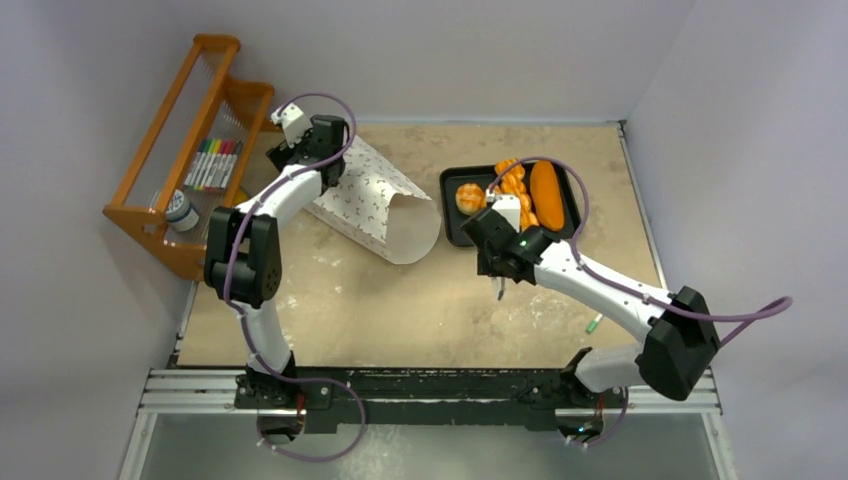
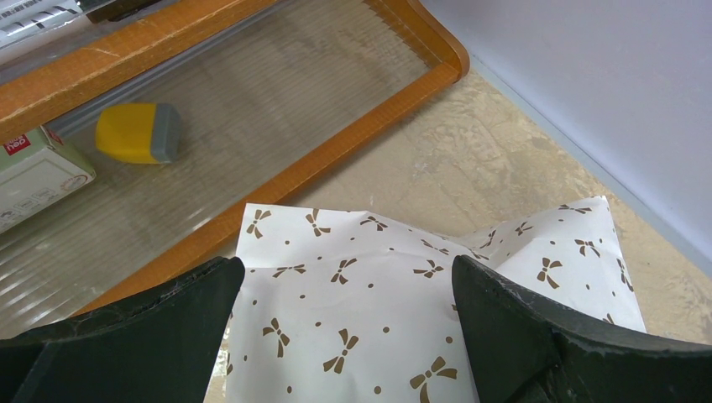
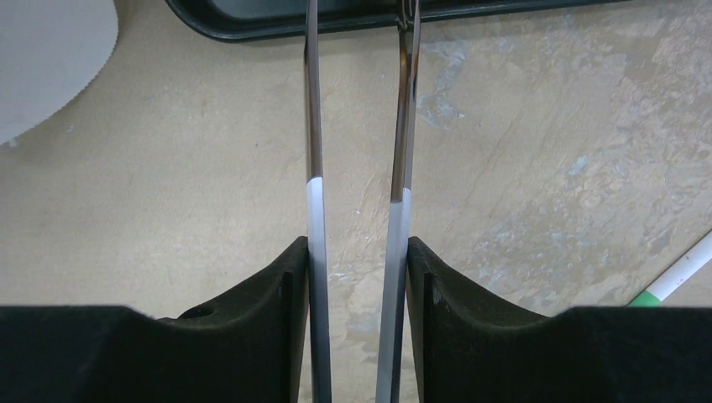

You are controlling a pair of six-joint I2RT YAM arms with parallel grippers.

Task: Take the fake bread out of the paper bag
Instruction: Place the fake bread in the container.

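Beige desk [image 1: 400, 310] between pale walls. Near right: right hand [image 3: 357, 260] clenched on thin metal tongs [image 3: 312, 126], just in front of black tray [image 1: 452, 225]. On the tray: fake bread [image 1: 546, 192], comprising long loaf, round roll and croissants. Left of tray: paper bag [image 1: 375, 195] lying on its side, mouth open toward the tray. Far left: left hand [image 2: 348, 285] released, jaws spread wide over the bag's closed end, beside orange rack [image 1: 128, 213].

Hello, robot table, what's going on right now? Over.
Left gripper open over paper bag's closed end. Right gripper shut on tongs, tips empty, near black tray. Fake bread on tray; bag's inside unseen. Nothing in the way.
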